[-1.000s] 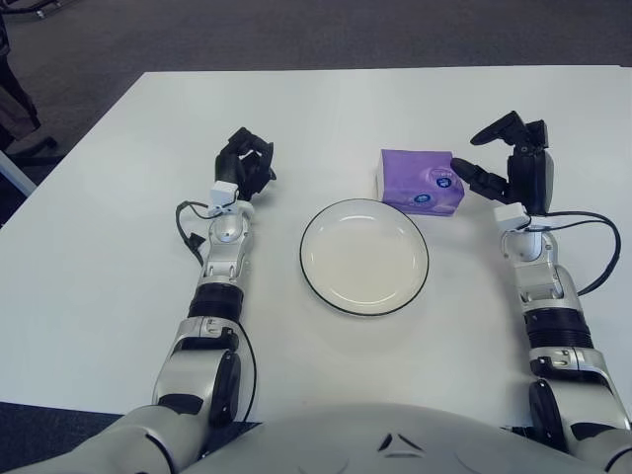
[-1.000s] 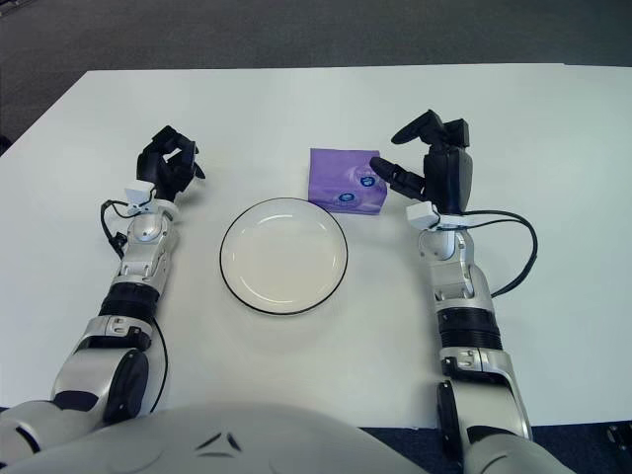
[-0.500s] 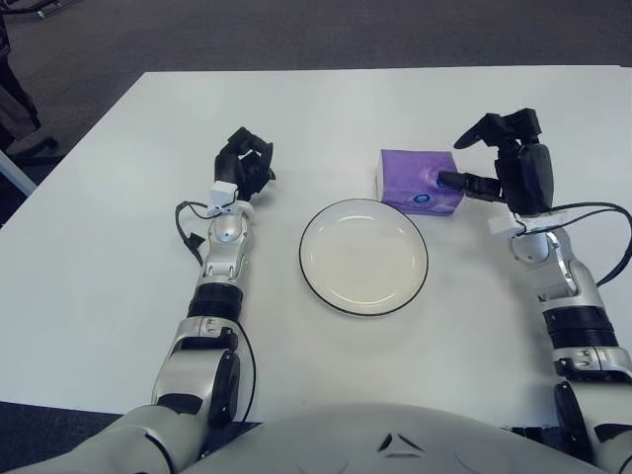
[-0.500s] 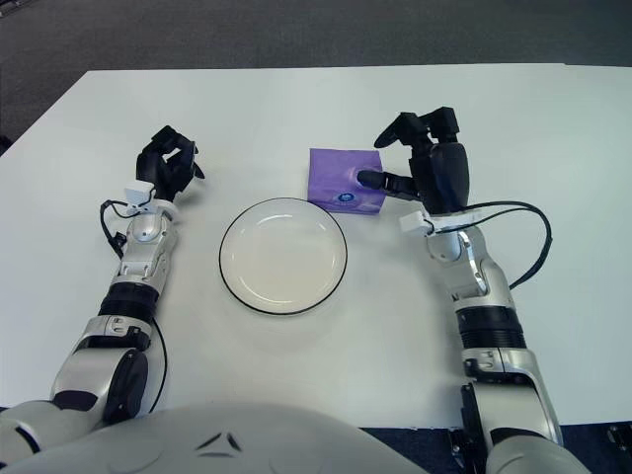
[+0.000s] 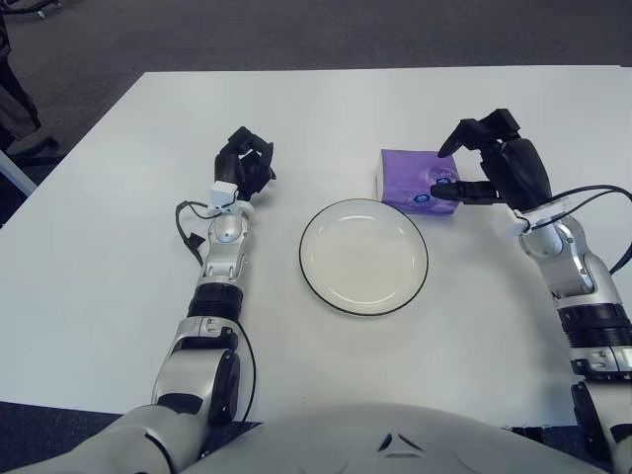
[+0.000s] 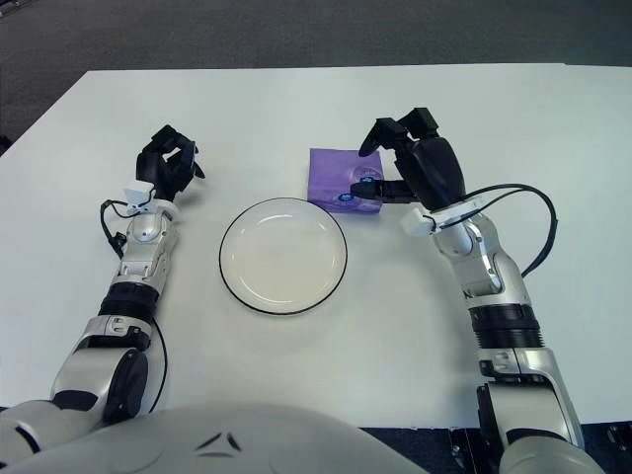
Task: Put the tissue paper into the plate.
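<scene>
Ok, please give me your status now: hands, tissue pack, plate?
Right hand open over tissue pack, no grasp yet. Left hand parked, curled, above table. Pack on table beside empty plate. Nothing between them.

A white desk is filling most of the frame, its far edge running across the upper part. Beyond it, dark grey carpet is stretching along the top of the frame. At the upper left corner, a dark object is showing partly, cut off by the edge.
</scene>
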Tool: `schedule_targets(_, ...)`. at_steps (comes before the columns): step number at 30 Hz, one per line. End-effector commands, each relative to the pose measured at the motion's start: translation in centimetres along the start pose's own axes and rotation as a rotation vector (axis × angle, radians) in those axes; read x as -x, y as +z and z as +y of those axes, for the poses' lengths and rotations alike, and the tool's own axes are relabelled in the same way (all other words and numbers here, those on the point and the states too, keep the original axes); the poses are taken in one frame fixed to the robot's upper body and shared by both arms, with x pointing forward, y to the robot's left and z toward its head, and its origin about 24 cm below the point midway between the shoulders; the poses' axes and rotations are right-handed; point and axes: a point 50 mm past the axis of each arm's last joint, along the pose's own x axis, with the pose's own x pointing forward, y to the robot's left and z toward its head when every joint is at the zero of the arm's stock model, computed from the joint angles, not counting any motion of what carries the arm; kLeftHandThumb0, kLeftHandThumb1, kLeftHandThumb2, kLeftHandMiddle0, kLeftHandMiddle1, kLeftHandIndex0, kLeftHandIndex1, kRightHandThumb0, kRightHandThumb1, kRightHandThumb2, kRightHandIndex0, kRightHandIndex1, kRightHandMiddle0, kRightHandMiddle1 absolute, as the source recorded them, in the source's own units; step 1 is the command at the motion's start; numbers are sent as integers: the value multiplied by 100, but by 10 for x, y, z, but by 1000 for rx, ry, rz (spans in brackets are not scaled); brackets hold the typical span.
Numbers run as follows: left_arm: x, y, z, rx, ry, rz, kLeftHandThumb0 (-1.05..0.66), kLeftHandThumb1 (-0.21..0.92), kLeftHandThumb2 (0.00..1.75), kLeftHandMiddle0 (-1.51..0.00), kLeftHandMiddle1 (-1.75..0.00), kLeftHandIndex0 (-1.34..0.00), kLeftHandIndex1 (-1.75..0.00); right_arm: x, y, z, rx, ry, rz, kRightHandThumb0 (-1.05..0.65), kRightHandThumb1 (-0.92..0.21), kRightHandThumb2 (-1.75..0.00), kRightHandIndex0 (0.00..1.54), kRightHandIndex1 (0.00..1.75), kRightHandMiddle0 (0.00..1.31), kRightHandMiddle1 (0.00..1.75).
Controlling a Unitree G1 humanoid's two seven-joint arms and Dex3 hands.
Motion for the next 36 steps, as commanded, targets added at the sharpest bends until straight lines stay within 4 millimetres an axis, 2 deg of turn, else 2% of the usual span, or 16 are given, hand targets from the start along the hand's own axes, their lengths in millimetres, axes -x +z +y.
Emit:
schedule_targets(1,48,-53,9,-8,24,223,-31,92,32,-94,-175,-80,-175,-12,7,-8,46,38,-61,-43,-92,-20,62,52,41,52)
schedule_targets(3,48,-53,9,-8,24,222,-31,92,32,-94,-175,-80,-175,-14,8,-8,53,56,-68,-52,-92,-20,64,27,40,27)
schedule_targets(5,48,-53,9,-8,24,221,-31,92,32,-94,-175,-80,-175,-15,8,-7,60,71,-71,-58,-92,-22,62,17,35,17)
schedule_targets(9,49,-52,8,-8,23,220,-31,92,32,-94,-175,-80,-175,-16,8,-6,74,97,-64,-71,-92,-31,44,4,26,4)
schedule_targets(12,49,-53,7,-7,23,219,-31,92,32,-94,-175,-80,-175,-17,8,-5,78,112,-55,-79,-92,-39,33,1,22,1)
schedule_targets(25,50,-53,7,-5,22,218,-31,92,32,-94,-175,-81,-175,-24,4,1,70,192,-37,-93,-92,-56,6,0,13,0)
schedule_targets(36,51,-54,7,-5,21,220,-31,92,32,-94,-175,-80,-175,-29,0,5,34,265,-8,-101,-92,-66,1,0,10,0)
